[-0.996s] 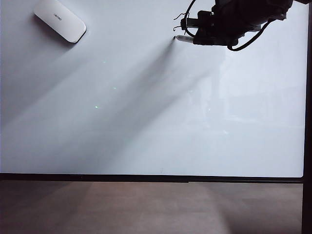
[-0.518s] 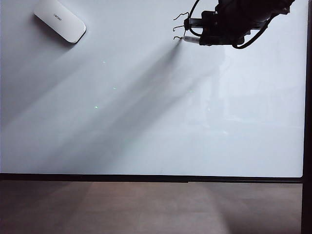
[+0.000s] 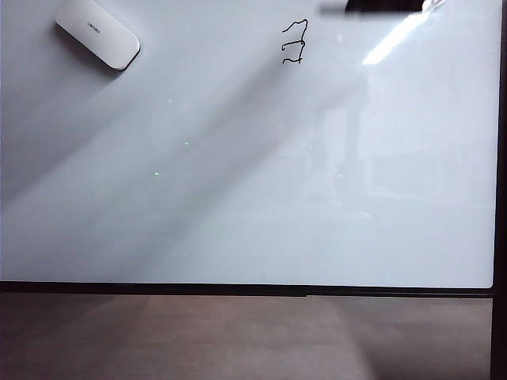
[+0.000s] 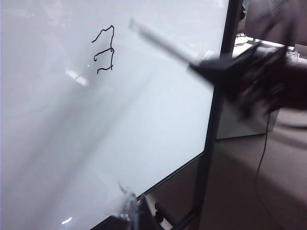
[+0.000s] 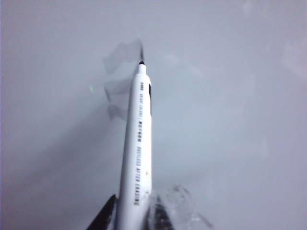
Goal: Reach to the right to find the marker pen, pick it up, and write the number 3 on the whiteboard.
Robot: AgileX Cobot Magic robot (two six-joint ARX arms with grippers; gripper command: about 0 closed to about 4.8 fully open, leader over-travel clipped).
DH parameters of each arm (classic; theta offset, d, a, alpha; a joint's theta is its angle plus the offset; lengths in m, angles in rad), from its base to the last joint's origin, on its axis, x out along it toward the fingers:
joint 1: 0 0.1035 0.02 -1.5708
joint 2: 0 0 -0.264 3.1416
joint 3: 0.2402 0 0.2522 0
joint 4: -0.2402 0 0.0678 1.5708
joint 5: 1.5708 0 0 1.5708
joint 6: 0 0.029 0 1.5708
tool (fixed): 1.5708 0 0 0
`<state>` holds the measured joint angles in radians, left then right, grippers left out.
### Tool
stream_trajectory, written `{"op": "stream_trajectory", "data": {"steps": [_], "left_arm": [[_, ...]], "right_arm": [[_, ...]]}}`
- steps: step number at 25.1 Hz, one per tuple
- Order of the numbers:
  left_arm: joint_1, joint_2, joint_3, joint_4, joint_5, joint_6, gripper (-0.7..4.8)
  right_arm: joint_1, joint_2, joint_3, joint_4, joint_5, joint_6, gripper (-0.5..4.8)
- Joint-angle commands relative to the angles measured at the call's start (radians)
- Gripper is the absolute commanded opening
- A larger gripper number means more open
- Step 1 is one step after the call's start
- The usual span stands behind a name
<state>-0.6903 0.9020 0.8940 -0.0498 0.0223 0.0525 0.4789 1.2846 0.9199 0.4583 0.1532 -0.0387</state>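
Note:
The whiteboard (image 3: 238,198) fills most of the exterior view. A small, shaky black number 3 (image 3: 295,43) stands near its top, right of the middle. It also shows in the left wrist view as the number 3 (image 4: 104,50). My right gripper (image 5: 136,215) is shut on the white marker pen (image 5: 139,153), whose dark tip points at the board. In the left wrist view the blurred pen (image 4: 153,38) hangs off the board beside the 3, held by the right gripper (image 4: 204,67). Only a dark strip of the right arm (image 3: 372,7) shows in the exterior view. My left gripper (image 4: 134,213) is shut and holds nothing.
A white oblong eraser (image 3: 97,32) lies on the board at the top left. A thin black frame (image 3: 238,288) borders the board, with a brown-grey surface (image 3: 238,332) below. The left wrist view shows the board's black side post (image 4: 216,120) and floor beyond.
My right arm has pulled up and away from the board with the pen, almost leaving the exterior view at the top. The whole 3 is now uncovered. The left arm stays still.

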Motion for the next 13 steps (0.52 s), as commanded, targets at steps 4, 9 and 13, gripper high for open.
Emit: {"op": "stream_trajectory", "data": {"steps": [4, 9, 13], "left_arm": [[0.000, -0.004, 0.003, 0.006, 0.000, 0.000, -0.05], [0.000, -0.008, 0.003, 0.014, 0.000, 0.000, -0.05], [0.000, -0.040, 0.003, 0.025, 0.000, 0.000, -0.05]], "right_arm": [[0.000, -0.340, 0.006, -0.187, 0.183, -0.093, 0.40], [-0.065, -0.512, 0.006, -0.325, 0.237, -0.123, 0.40], [-0.144, -0.591, 0.006, -0.399, 0.187, -0.121, 0.40]]}}
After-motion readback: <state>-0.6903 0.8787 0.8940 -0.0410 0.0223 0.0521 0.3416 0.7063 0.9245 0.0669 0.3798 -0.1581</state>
